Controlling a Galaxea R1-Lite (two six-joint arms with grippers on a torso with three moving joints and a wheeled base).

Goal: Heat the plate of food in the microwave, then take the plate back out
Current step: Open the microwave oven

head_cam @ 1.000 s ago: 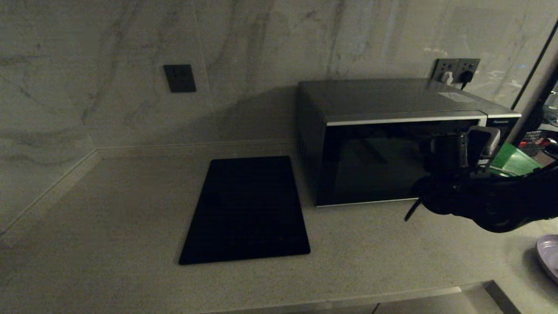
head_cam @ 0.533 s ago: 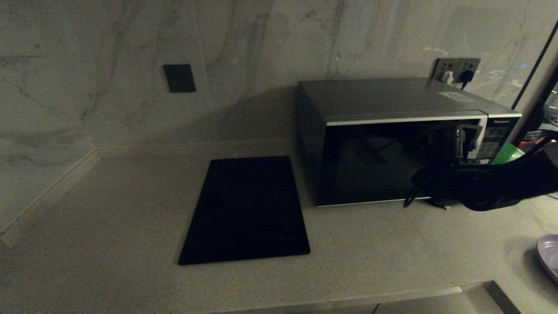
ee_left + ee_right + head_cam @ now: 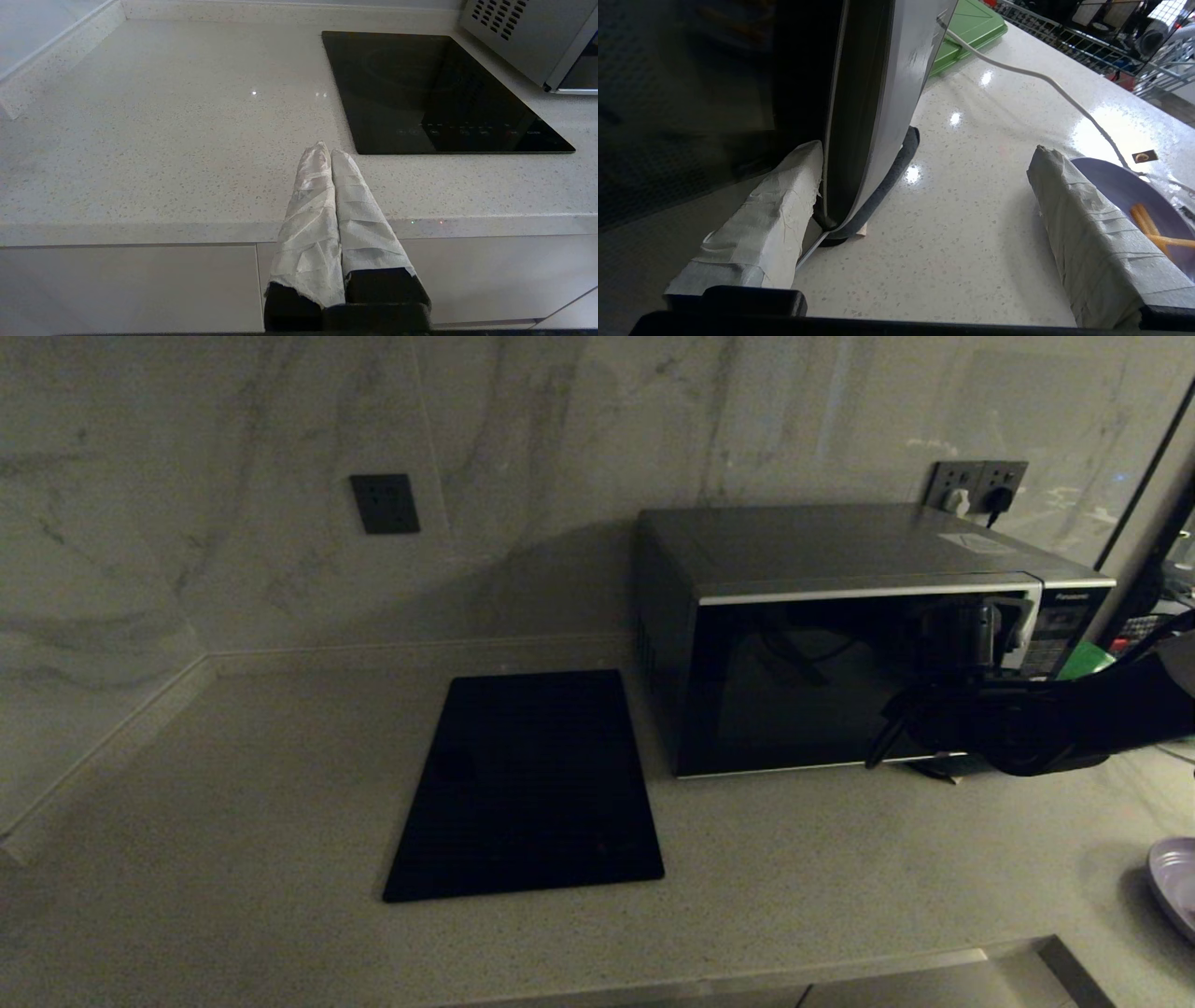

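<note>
I hold the right gripper [image 3: 924, 205] at the microwave [image 3: 840, 644] door's right edge, fingers wide, one finger [image 3: 784, 196] against the glass, the upright edge between them. Plate [image 3: 1134, 200] sits apart on the worktop [image 3: 794, 877].

I saw a black cooktop [image 3: 527, 789] lying flat on the speckled counter [image 3: 233, 859], a green board [image 3: 966, 37] further off, and a white cable [image 3: 1045, 81] trailing across.
</note>
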